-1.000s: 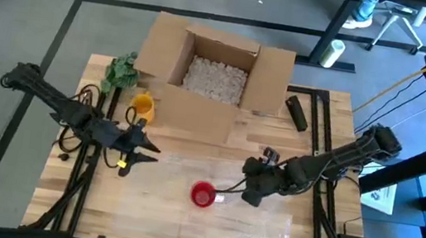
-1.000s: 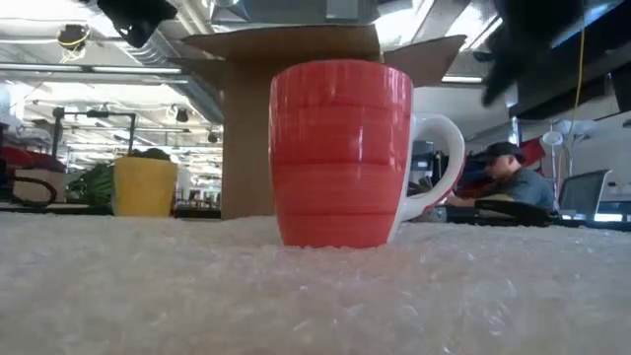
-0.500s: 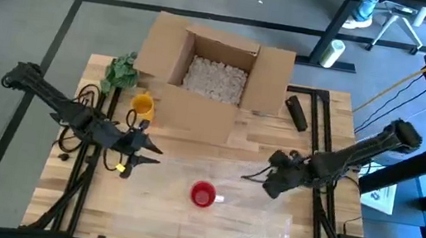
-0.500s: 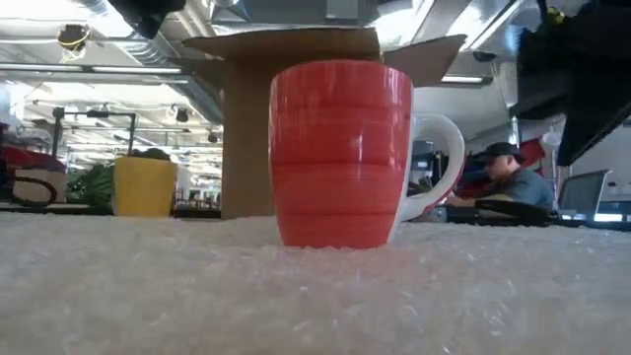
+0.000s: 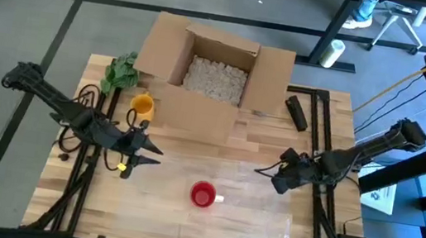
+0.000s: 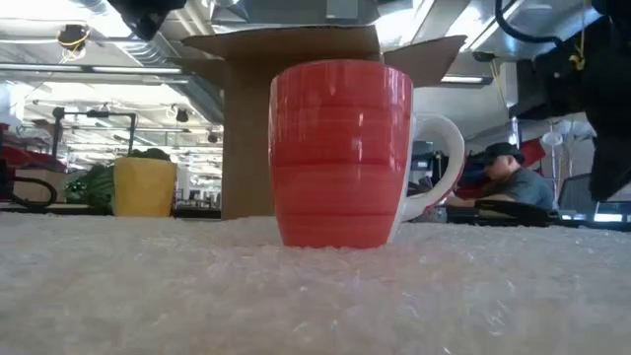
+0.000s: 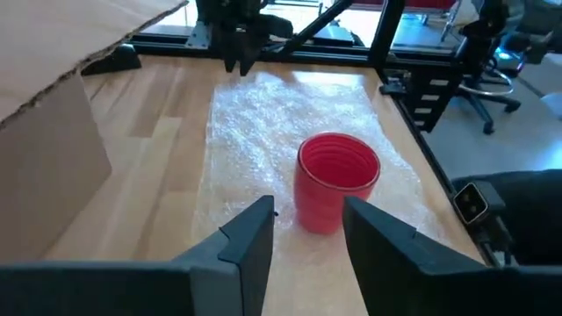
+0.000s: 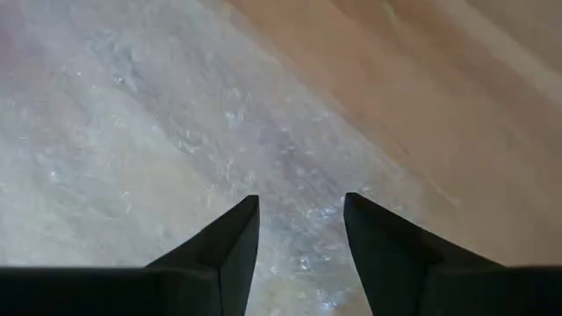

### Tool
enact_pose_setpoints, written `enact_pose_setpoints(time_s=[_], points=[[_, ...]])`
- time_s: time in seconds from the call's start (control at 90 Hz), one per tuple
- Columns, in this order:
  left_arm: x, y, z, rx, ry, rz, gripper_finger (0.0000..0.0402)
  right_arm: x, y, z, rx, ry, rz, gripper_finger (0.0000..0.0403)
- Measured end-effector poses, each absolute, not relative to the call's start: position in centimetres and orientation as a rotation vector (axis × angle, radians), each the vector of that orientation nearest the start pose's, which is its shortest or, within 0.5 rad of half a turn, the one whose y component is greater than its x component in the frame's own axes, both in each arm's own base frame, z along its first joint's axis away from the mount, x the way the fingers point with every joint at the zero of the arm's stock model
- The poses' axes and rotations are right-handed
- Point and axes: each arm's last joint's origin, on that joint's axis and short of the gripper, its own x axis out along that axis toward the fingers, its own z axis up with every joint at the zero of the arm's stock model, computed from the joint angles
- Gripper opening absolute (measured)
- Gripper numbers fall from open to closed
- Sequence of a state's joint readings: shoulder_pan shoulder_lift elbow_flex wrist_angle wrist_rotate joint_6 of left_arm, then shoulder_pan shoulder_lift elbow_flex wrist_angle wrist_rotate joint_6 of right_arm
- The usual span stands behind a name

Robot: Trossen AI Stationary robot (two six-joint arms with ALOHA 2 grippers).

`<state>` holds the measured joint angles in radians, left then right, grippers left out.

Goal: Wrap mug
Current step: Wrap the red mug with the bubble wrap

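— Mug (image 5: 202,194) — where does it stand?
— Red mug, upright on the sheet of bubble wrap (image 5: 212,187) spread flat on the wooden counter (image 5: 150,210). White handle points toward my right arm's side. Nothing touches it. In the low view it fills the middle, with the wrap's pebbled surface under it.

— Your left pincer (image 5: 141,152)?
— It hovers at the wrap's left edge, well apart from the mug, fingers spread with nothing between them. My left wrist view looks past both dark fingers (image 7: 250,241) at the mug's open mouth and the wrap beyond.

— And the right pincer (image 5: 266,170)?
— Over the wrap's right part, near the counter's right rail, apart from the mug. Fingers spread, empty; the right wrist view shows only wrap and bare wood below them.

— What else is on the counter?
— An open cardboard box (image 5: 207,72) of pale packing fill at the back, a yellow cup (image 5: 141,106) and a green plant-like thing (image 5: 122,70) beside its left flap, a dark object (image 5: 296,112) near the right back corner. A person (image 6: 513,182) sits in the room behind — seen in the low view.
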<state>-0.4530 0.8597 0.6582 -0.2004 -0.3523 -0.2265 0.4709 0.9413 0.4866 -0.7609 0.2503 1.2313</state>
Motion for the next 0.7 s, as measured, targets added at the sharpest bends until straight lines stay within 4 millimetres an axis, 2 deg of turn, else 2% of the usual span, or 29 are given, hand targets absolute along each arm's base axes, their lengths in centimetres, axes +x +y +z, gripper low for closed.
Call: enact_pose_setpoints(time_s=[0.156, 0.3, 0.522, 0.7], points=[[17.3, -7.3, 27.6, -0.072, 0.377, -0.056, 0.0121, 13.1, 5.9, 17.4, 0.665, 1.077, -0.498, 0.0154], [17.3, -7.3, 27.6, -0.068, 0.380, -0.056, 0.0121, 12.2, 5.5, 17.1, 0.648, 1.141, -0.589, 0.0154], [17.5, -7.4, 26.9, -0.051, 0.430, -0.049, 0.0121, 12.2, 5.3, 17.0, 0.629, 1.100, -0.621, 0.0154], [17.8, -7.5, 26.7, -0.045, 0.443, -0.047, 0.0121, 11.5, 5.0, 15.5, 0.663, 1.120, -0.685, 0.0154]])
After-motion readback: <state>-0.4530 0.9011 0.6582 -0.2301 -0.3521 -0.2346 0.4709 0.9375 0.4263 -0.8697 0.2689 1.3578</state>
